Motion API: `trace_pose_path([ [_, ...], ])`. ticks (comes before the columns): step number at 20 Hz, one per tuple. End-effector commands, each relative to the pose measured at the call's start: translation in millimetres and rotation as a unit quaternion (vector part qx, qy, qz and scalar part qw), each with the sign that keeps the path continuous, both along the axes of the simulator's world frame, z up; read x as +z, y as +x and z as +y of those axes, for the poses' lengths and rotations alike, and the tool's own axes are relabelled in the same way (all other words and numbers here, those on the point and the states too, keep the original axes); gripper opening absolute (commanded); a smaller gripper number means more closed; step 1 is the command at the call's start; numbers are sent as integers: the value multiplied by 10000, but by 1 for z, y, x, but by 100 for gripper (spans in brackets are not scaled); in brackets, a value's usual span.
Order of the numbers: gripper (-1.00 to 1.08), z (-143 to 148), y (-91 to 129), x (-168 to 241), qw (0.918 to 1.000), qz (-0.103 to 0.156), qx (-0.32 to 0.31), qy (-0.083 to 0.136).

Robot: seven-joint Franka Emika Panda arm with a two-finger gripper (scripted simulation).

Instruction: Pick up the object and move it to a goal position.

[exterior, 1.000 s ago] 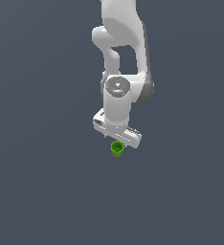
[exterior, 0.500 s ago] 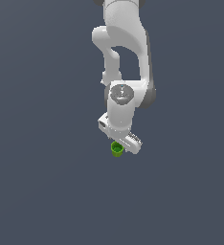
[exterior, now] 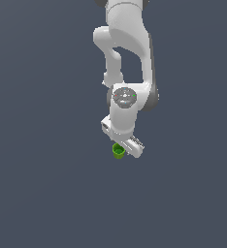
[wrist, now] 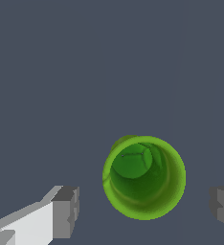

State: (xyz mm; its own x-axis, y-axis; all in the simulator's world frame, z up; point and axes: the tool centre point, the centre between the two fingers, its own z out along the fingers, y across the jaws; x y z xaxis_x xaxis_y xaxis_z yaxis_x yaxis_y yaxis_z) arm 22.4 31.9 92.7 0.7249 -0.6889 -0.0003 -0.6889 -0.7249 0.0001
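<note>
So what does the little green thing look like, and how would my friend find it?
Start at the big white robot arm hanging over the plain grey floor and follow it down to its claw. Just below sits a tiny bright green cup, round, hollow on top, darker green inside. It is the only colourful thing there, sitting between the open claw's grey fingertips, touching neither.

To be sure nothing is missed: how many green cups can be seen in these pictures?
1. The green cup sits just under the white end effector in the exterior view; in the wrist view it lies between the two fingertips, apart from both. No other cup shows.
</note>
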Motion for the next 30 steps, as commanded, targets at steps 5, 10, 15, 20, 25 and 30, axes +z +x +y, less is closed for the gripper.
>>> trace_pose_path([
  [5,100,0,0,-14,10000,-1,-8,0],
  [10,100,0,-1,-40,10000,-1,-20,-1],
  [15,100,0,0,-50,10000,-1,-23,-1],
  [20,-100,0,0,-50,10000,-1,-23,-1],
  [25,-100,0,0,-50,10000,-1,-23,-1],
  [30,-100,-1,0,-47,10000,-3,-20,2],
])
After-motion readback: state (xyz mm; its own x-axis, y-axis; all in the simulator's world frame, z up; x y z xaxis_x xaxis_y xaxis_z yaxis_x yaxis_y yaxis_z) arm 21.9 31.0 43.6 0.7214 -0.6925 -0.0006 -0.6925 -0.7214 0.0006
